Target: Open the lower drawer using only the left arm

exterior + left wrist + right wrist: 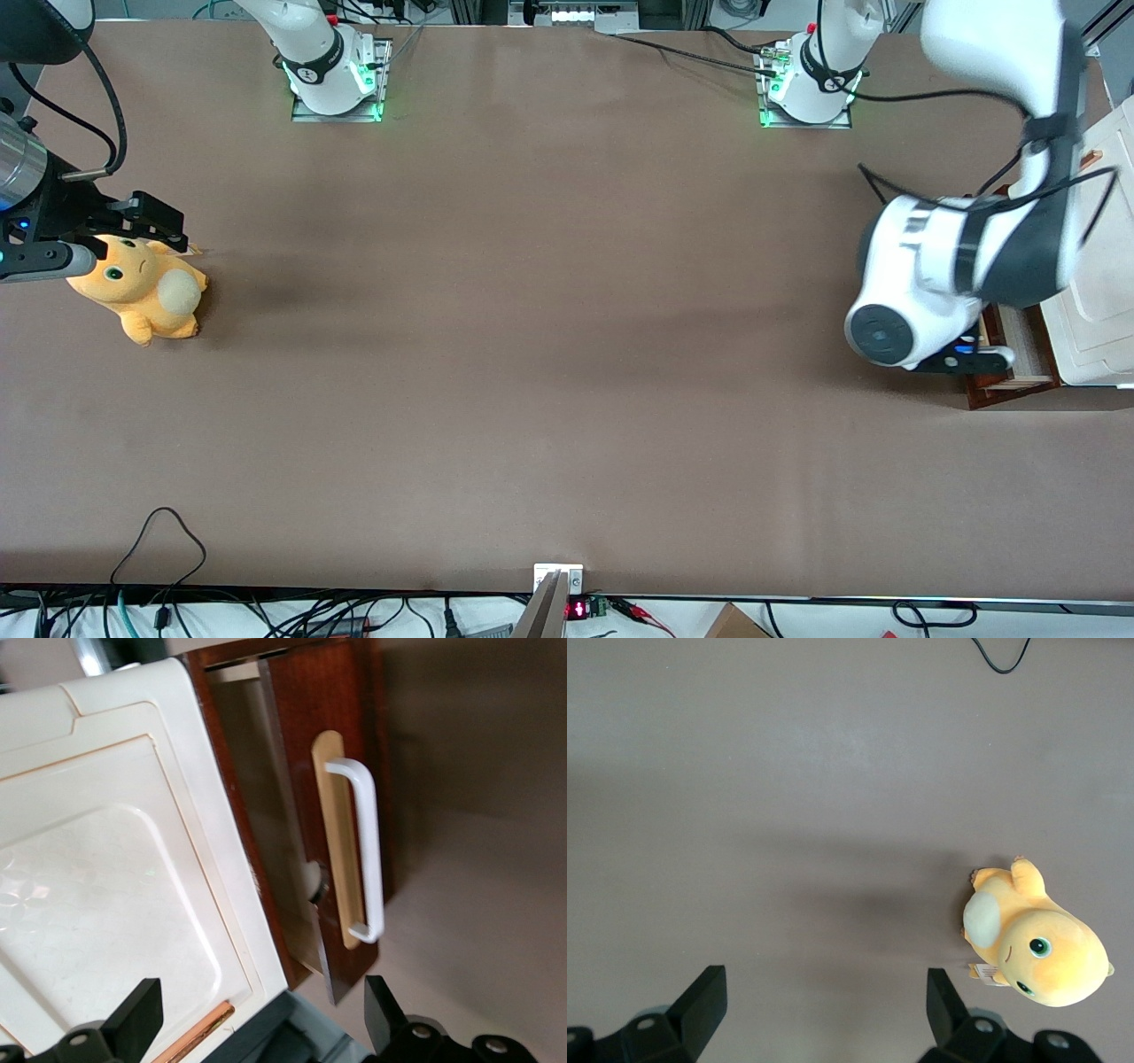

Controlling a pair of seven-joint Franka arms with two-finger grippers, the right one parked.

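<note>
- Lower drawer [323,771] is seen pulled partly out of the cabinet [1099,301] at the working arm's end of the table [532,354].
- Gripper [257,1023] is held released above it, fingers spread, nothing grasped; white handle [368,846] untouched.
- No legible writing is seen.

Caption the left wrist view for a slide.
Open gripper hovers above the partly opened lower drawer, clear of its white handle.

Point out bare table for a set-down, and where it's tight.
Free: the brown table between the orange plush toy and the left arm. Crowded: the working arm's end, where the open pincer hangs above the white cabinet, beside the pulled-out lower drawer and its white handle.
</note>
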